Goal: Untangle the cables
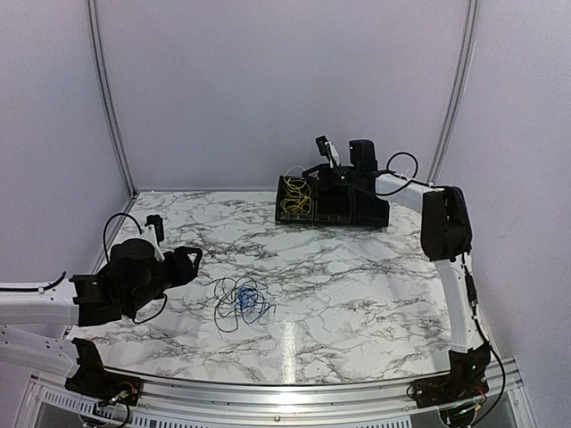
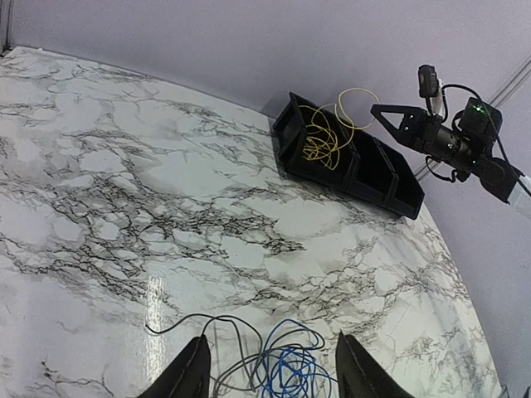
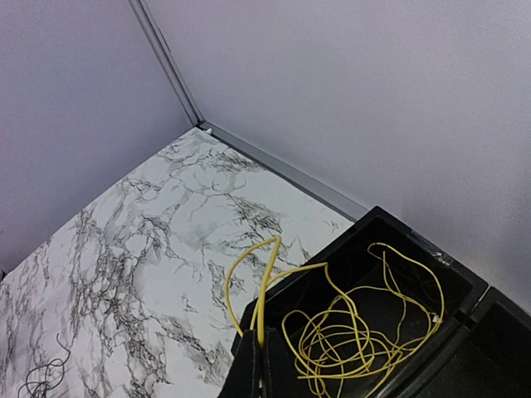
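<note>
The yellow cable (image 1: 295, 200) lies bunched in the left compartment of a black bin (image 1: 357, 219) at the table's far side; it also shows in the left wrist view (image 2: 319, 141). My right gripper (image 3: 267, 342) is shut on a loop of the yellow cable (image 3: 348, 340) above the bin's near-left corner. The blue cable (image 1: 247, 298) and black cable (image 1: 225, 312) lie tangled together on the marble table. My left gripper (image 2: 272, 340) is open well above the table to their left, nothing between its fingers and the black cable (image 2: 207, 322) running left.
The black bin (image 2: 386, 178) has more compartments to the right of the yellow one, which look empty. Grey walls and a metal rail close the table's far and side edges. My right arm (image 1: 443, 223) reaches along the right side.
</note>
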`<action>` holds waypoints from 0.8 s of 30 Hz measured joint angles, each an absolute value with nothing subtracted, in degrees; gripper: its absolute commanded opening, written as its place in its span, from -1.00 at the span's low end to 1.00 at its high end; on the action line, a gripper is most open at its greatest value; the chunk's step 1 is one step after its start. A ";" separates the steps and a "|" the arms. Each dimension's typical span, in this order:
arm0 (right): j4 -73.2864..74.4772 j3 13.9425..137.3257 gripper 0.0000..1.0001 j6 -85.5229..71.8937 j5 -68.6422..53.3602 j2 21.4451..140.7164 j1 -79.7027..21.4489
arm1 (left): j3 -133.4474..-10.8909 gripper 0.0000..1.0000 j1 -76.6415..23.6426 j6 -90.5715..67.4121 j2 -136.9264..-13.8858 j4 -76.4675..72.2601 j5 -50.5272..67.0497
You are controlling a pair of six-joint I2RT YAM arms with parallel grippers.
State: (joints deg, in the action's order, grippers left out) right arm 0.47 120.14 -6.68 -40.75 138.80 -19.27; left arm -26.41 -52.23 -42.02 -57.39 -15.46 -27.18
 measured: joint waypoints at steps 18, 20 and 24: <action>-1.54 125.86 -0.93 -5.74 -27.55 148.66 -19.51 | -29.23 0.08 -52.23 -42.00 -60.95 -8.21 -29.87; -1.17 126.13 -0.81 -5.28 -26.61 148.99 -19.75 | -29.26 0.08 -52.23 -42.04 -60.95 -8.14 -29.89; -0.27 127.11 -0.52 -4.75 -26.33 149.05 -20.27 | -29.26 0.08 -52.23 -42.28 -60.95 -8.14 -29.91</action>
State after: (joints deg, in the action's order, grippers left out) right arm -0.27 127.11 -4.75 -26.33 149.05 -20.27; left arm -29.26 -52.23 -42.28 -60.95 -8.14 -29.91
